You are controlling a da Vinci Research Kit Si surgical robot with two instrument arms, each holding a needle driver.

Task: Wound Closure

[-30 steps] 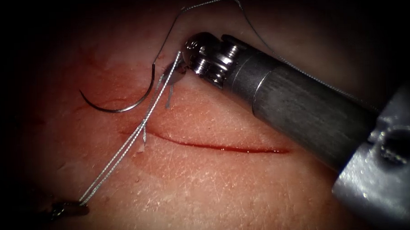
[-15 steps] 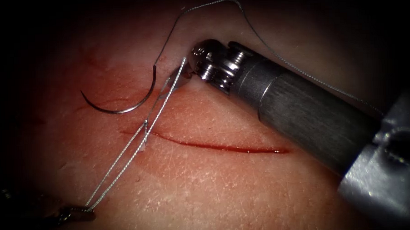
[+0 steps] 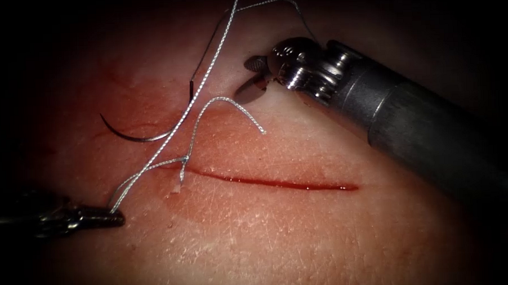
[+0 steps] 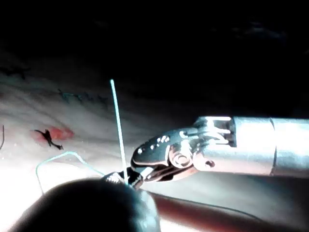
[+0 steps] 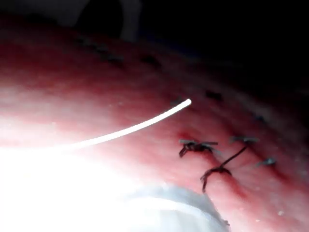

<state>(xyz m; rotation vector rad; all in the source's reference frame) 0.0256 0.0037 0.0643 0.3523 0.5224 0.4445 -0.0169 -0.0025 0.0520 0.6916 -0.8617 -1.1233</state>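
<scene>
As the endoscope shows it, left tool [image 3: 114, 218]: fingers clamped on the thread [image 3: 206, 71], low on the left, beyond the cut's [image 3: 278, 183] left end.
Right tool [image 3: 250, 76]: fingers apart, holding nothing, above the cut.
Needle [image 3: 147, 138]: held by neither tool; it seems to lie flat on the tissue [image 3: 302, 236], above and left of the cut.
Needle axis: runs left to right, bowl upward, tip at the left end, thread end up at the right.
Key relation: needle lies left of and just below the right tool's fingers; its thread end looks nearer them than the left tool's.
Knot [image 3: 182, 161]: at the cut's left end, with a loose tail [image 3: 259, 128].
Left wrist view: left tool [image 4: 130, 180] pinches the thread [image 4: 118, 130], which rises straight.
Right wrist view: thread [image 5: 135, 128] crosses the tissue [image 5: 96, 82] near dark stitches [image 5: 195, 145]; fingers' state cannot be told here.
</scene>
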